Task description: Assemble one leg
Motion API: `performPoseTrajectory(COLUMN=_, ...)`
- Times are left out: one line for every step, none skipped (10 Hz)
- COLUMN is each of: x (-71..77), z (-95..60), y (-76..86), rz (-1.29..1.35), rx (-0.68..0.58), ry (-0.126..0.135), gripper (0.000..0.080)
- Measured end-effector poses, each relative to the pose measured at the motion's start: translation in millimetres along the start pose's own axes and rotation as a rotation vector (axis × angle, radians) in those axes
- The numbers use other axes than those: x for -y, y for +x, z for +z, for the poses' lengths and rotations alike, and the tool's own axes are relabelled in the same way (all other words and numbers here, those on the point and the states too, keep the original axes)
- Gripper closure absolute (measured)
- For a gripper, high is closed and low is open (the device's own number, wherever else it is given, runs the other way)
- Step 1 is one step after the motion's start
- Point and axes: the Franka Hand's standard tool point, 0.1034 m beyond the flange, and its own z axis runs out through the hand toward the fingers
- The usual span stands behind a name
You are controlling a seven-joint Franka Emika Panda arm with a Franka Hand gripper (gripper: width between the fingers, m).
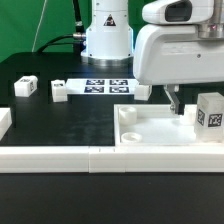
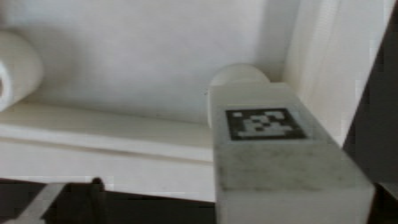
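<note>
The leg (image 1: 210,112), a small white block with a black-and-white tag, stands upright in a corner of the large white tray piece (image 1: 160,135) at the exterior view's right. In the wrist view the leg (image 2: 270,140) fills the lower part, seated against the tray's raised rim (image 2: 311,50). My gripper (image 1: 178,106) hangs over the tray with its open fingers on either side of the leg, and no finger grips it. In the wrist view only one dark fingertip (image 2: 95,182) shows, apart from the leg. The jaws look open and empty.
Two more white leg blocks (image 1: 25,88) (image 1: 57,92) lie on the black table at the exterior view's left. The marker board (image 1: 107,86) lies in front of the robot base. Long white border bars (image 1: 50,158) run along the front. A round socket (image 2: 15,62) shows in the tray.
</note>
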Motion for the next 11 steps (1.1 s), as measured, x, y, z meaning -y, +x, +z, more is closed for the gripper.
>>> performPoseTrajectory(x=-0.2, z=0.1, y=0.0, rz=0.0, rx=0.0, ry=0.0, gripper=0.0434)
performPoseTrajectory(x=-0.1, z=0.1, y=0.0, rz=0.0, rx=0.0, ry=0.0, gripper=0.0434)
performPoseTrajectory(x=-0.3, z=0.2, y=-0.1, rz=0.0, rx=0.001, ry=0.0, gripper=0.0508)
performPoseTrajectory(x=-0.3, z=0.2, y=-0.2, rz=0.018, rx=0.001, ry=0.0, gripper=0.0508)
performPoseTrajectory(x=-0.1, z=0.2, y=-0.2, rz=0.022, rx=0.001, ry=0.0, gripper=0.0508)
performPoseTrajectory(x=1.8, z=0.2, y=-0.3, rz=0.127, rx=0.001, ry=0.002, gripper=0.0508)
performPoseTrajectory(x=4.9, z=0.5, y=-0.8, rz=0.264, rx=0.002, ry=0.002, gripper=0.0508)
performPoseTrajectory(x=6.9, z=1.5, y=-2.3, rz=0.359, rx=0.004, ry=0.002, gripper=0.0508)
performPoseTrajectory(x=8.4, z=2.1, y=-3.2, rz=0.482, rx=0.006, ry=0.003, gripper=0.0508)
performPoseTrajectory(x=7.0, z=2.5, y=-3.4, rz=0.626, rx=0.006, ry=0.01, gripper=0.0508)
performPoseTrajectory(x=6.1, z=2.8, y=-3.0, rz=0.721, rx=-0.001, ry=0.013, gripper=0.0508)
